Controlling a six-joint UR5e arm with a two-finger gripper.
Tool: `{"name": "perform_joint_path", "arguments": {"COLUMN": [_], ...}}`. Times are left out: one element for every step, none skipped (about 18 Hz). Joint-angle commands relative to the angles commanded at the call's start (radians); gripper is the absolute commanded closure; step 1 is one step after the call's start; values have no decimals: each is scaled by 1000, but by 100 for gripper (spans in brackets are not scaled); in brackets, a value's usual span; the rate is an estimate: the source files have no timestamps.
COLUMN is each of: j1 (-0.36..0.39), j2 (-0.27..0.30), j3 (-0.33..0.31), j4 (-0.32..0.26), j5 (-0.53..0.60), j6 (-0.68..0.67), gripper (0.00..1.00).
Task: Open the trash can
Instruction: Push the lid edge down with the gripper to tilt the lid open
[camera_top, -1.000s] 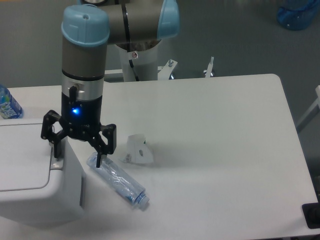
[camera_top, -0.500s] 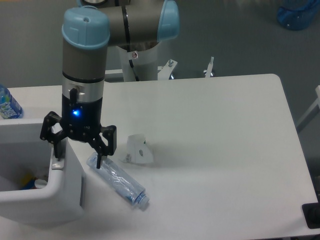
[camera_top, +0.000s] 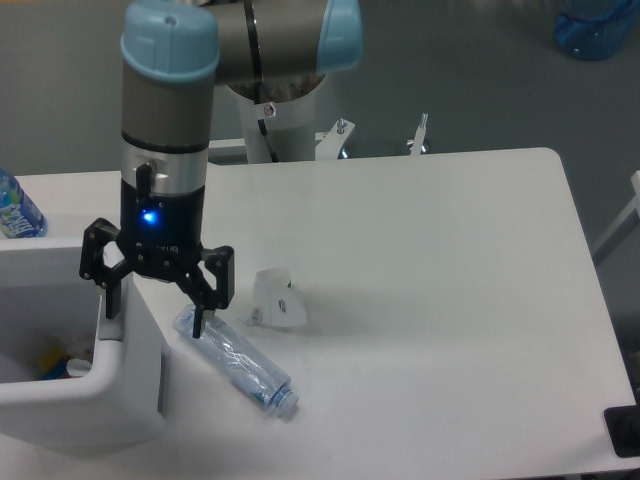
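Overhead, from the single fixed camera: the large boxy white plastic trash can (camera_top: 125, 385) with rounded corners stands at the left front corner of the white table (camera_top: 440, 300), cut off by the left edge of the frame. Its top stands open, and inside, low down, small yellow and blue items (camera_top: 58, 366) can be made out, too small to identify. The black two-finger gripper (camera_top: 157, 304) hangs from the grey arm with pale blue joint caps (camera_top: 170, 90), a blue light glowing on its wrist. Its fingers are spread wide apart and hold nothing; the left finger (camera_top: 112, 298) sits at the bin's right rim, while the right finger (camera_top: 200, 312) points down from well above the base end of a crushed clear plastic bottle (camera_top: 236, 362) lying on its side on the table, just beside the bin's right wall. The fingertip does not touch the bottle. A small crumpled white paper scrap (camera_top: 274, 300) lies near the bottle, to its upper right. A blue-labelled water bottle (camera_top: 14, 208) stands at the far left edge behind the bin.
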Motion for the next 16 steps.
{"name": "perform_joint_path", "arguments": {"j1": [17, 34, 49, 66, 80, 87, 97, 101, 104, 109, 114, 115, 117, 124, 127, 127], "j2": [2, 5, 8, 11, 12, 12, 14, 15, 15, 15, 17, 15, 15, 15, 17, 15], "j3": [6, 11, 11, 14, 14, 12, 9, 8, 8, 6, 6, 8, 8, 5, 2, 0], "j4": [2, 0, -2, -8, -12, -14, -17, -28, -41, -55, -73, -89, -101, -109, -112, -110], "j5": [0, 2, 2, 2, 2, 8, 27, 58, 86, 107, 123, 133, 150, 164, 176, 186], "j6": [2, 9, 24, 49, 72, 93, 109, 129, 162, 204, 245, 274, 299, 313, 328, 345], "gripper": [0, 0, 0, 0, 0, 0, 0, 0, 0, 0, 0, 0, 0, 0, 0, 0]}}
